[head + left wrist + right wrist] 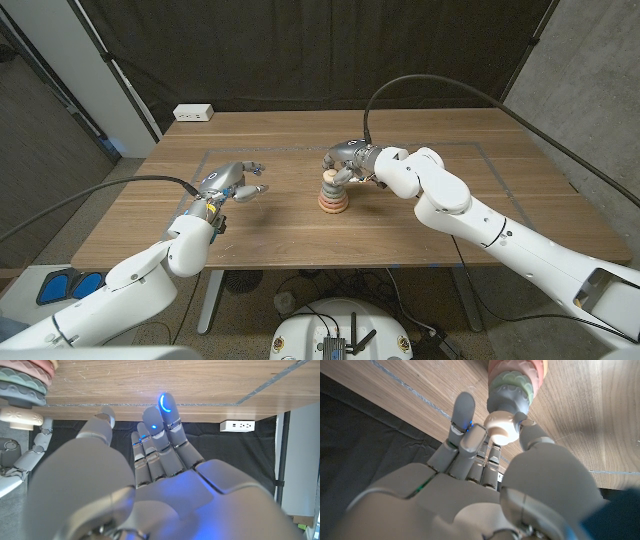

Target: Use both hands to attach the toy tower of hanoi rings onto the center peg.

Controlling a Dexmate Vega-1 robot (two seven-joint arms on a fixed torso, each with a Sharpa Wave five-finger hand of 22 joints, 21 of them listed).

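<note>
The ring tower [334, 196] stands mid-table: pastel rings stacked widest at the base, orange and pink low down, green and grey-blue higher up. My right hand [348, 160] sits over its top and pinches a small cream ring [501, 427] between thumb and a finger, just above the grey-blue ring [510, 400]. My left hand [232, 182] hovers to the left of the tower, apart from it, fingers spread and holding nothing. In the left wrist view, beyond my left hand [150, 475], are the stack [25, 380] and the cream ring [20, 417].
A white power strip [193, 113] lies at the table's far left edge. A thin taped outline [480, 146] marks a rectangle on the wooden table [435, 235]. Black curtains hang behind the table.
</note>
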